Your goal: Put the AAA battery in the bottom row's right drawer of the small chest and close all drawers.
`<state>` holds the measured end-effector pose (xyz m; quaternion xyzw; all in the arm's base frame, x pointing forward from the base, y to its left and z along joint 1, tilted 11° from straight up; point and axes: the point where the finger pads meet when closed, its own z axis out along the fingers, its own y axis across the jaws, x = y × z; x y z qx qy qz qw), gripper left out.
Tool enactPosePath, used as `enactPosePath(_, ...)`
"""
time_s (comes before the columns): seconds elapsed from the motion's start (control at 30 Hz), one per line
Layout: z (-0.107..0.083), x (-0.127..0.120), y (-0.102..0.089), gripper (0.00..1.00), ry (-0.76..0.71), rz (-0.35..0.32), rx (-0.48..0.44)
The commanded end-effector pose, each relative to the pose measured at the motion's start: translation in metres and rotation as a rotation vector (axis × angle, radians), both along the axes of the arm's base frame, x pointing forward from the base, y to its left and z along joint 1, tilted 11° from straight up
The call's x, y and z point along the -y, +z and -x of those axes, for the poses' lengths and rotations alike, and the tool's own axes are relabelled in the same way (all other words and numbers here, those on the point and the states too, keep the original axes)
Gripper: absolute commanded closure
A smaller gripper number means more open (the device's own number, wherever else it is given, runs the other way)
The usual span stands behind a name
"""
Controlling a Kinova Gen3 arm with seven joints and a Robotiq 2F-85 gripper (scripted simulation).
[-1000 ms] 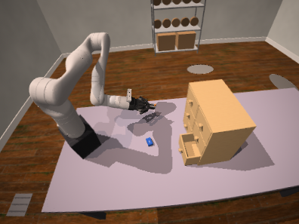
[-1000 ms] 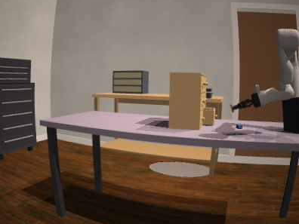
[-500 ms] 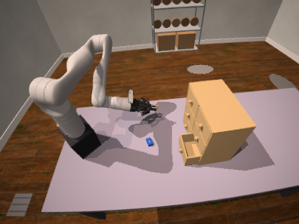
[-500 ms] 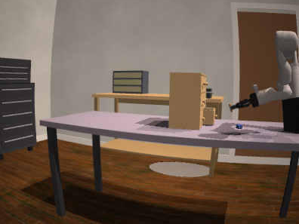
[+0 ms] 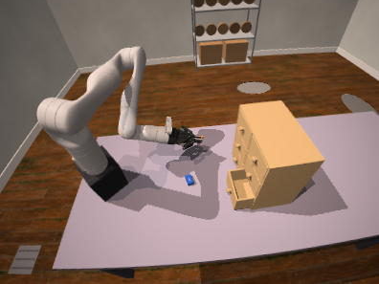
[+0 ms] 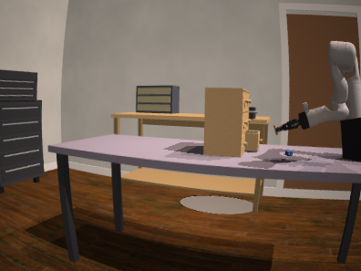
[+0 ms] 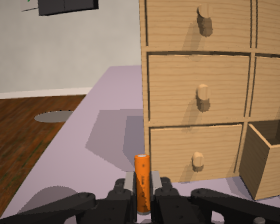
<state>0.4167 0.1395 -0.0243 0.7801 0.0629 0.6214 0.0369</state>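
My gripper is shut on the AAA battery, a small orange cylinder that sticks out ahead of the fingertips. It also shows in the top view and the exterior view. I hold it above the table, some way in front of the small wooden chest. The chest's drawer fronts face my gripper. The bottom-row right drawer is pulled partly out and open; in the wrist view it is at the right edge. The other drawers look pushed in.
A small blue object lies on the table between the arm's base and the chest. It also shows in the exterior view. A shelf rack stands far behind on the floor.
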Motion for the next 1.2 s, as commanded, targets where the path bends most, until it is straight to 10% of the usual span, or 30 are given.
enactPosePath(0.0,-0.003,0.006,0.001,0.95,-0.005,0.005,0.001)
enactPosePath(1.17,-0.036,0.053,0.011,0.95,-0.005,0.005,0.001)
